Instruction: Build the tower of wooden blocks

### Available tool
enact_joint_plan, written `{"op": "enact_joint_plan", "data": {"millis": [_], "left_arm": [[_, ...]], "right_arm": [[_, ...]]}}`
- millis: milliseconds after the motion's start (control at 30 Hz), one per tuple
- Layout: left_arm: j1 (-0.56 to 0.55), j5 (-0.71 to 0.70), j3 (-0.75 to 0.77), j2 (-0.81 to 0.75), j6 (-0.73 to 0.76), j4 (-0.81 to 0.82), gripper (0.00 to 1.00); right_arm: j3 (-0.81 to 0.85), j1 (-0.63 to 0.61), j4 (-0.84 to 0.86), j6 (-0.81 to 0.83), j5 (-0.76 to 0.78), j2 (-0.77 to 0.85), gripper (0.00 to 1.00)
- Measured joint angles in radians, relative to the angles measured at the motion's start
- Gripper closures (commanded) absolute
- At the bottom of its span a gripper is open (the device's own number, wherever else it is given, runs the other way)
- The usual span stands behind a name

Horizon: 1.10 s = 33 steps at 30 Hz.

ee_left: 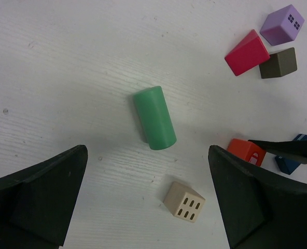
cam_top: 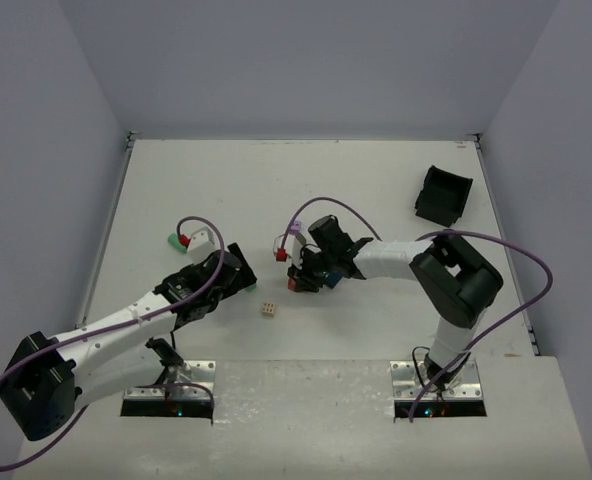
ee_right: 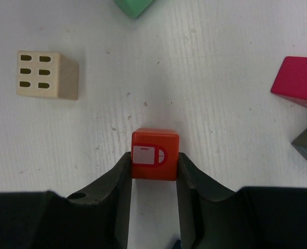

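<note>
One block is in hand: the right jaws are closed narrowly on an orange-red wooden cube, which sits low on the white table near its middle. Lift it vertically, keep its faces square, and seat it flat on a base block; no stack is visible yet. The left jaws stand wide apart above a green wooden cylinder, gripping nothing. No writing or brand is legible; the cube bears only a printed white door motif.

Place: robotics lab cell | white table boxed by plain grey walls (arm bases bolted down)
</note>
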State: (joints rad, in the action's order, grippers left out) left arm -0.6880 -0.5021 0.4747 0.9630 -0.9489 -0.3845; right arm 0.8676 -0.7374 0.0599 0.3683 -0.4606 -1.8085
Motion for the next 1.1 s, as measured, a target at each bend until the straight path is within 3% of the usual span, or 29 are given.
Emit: {"op": "enact_joint_plan", "data": {"millis": [133, 333, 567, 800, 1100], "left_arm": [[0.0, 0.002, -0.001, 0.0, 0.0, 0.0, 0.0], [0.0, 0.001, -0.012, 0.0, 0.0, 0.002, 0.0], [0.0, 0.001, -0.014, 0.0, 0.0, 0.004, 0.0], [0.0, 0.0, -0.015, -0.001, 0.001, 0.003, 0.0], [0.0, -0.003, -0.015, -0.001, 0.001, 0.003, 0.0]], "right_arm": [[-0.056, -0.03, 0.023, -0.027, 0.029, 0.061, 0.87], [-0.198, -0.172, 0.069, -0.109, 0.144, 0.176, 0.88], [-0.226, -0.284, 0.089, -0.21, 0.253, 0.189, 0.88], [-0.212, -0.305, 0.121, -0.278, 0.344, 0.168, 0.87], [-0.177, -0.305, 0.137, -0.314, 0.323, 0.123, 0.86]]}}
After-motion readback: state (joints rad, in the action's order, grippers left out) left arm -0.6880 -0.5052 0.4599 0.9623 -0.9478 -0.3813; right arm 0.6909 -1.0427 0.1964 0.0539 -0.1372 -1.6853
